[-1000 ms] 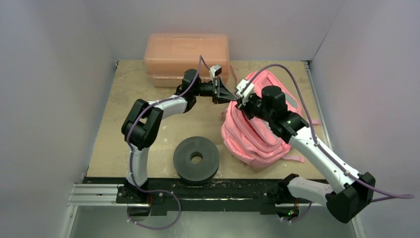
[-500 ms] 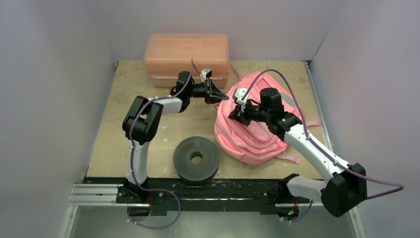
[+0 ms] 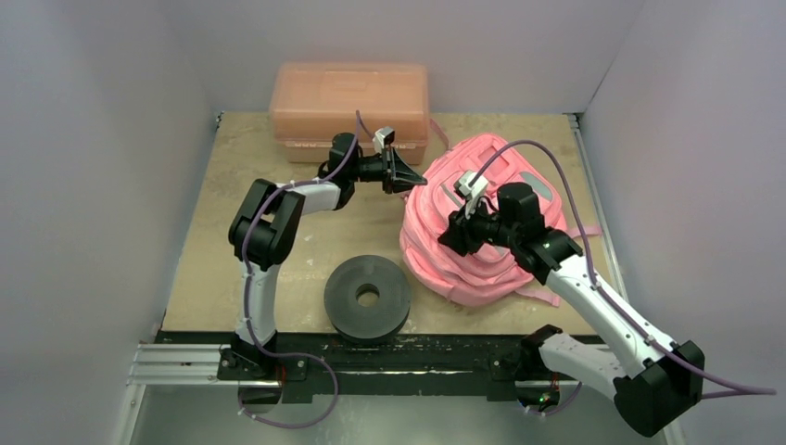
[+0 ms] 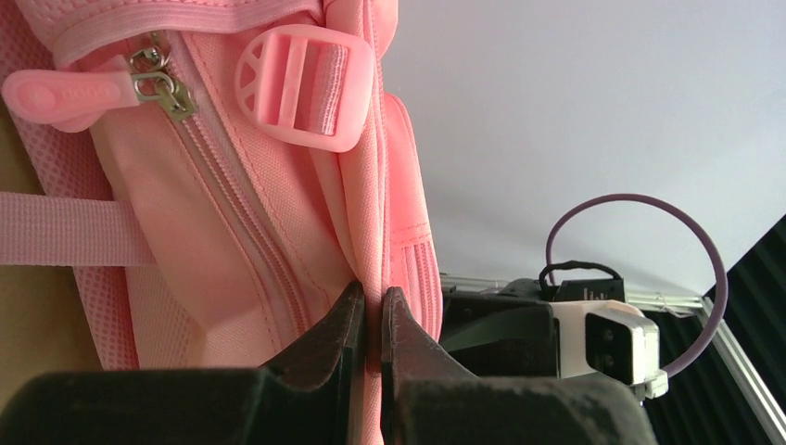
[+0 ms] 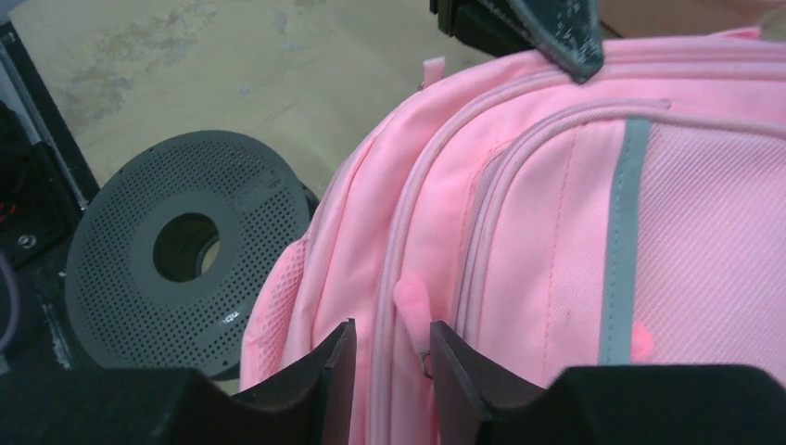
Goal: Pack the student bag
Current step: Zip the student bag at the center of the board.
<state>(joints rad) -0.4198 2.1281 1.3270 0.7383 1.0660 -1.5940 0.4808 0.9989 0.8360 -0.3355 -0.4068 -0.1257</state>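
The student bag (image 3: 436, 260), a bright-pink backpack with grey trim, lies on the table's right half. My left gripper (image 3: 412, 179) is at its upper left corner, shut on a fold of the bag's fabric (image 4: 382, 269). A pink buckle (image 4: 301, 88) and a zip pull (image 4: 65, 93) show beside that fold. My right gripper (image 3: 454, 232) hangs over the bag's near left side and is open. Its fingertips (image 5: 338, 357) stand a little apart astride a zipper line, with a small pink zip pull (image 5: 412, 306) loose between them.
A rigid salmon-pink plastic box (image 3: 350, 102) stands against the back wall, just behind my left gripper. A black perforated disc with a centre hole (image 3: 367, 297) lies near the front edge, left of the bag. Walls close in on three sides.
My right gripper has opened, let go of the bag's top and moved nearer, over its front. The bag has sunk flatter and wider. My left gripper has shifted slightly left, still pinching fabric.
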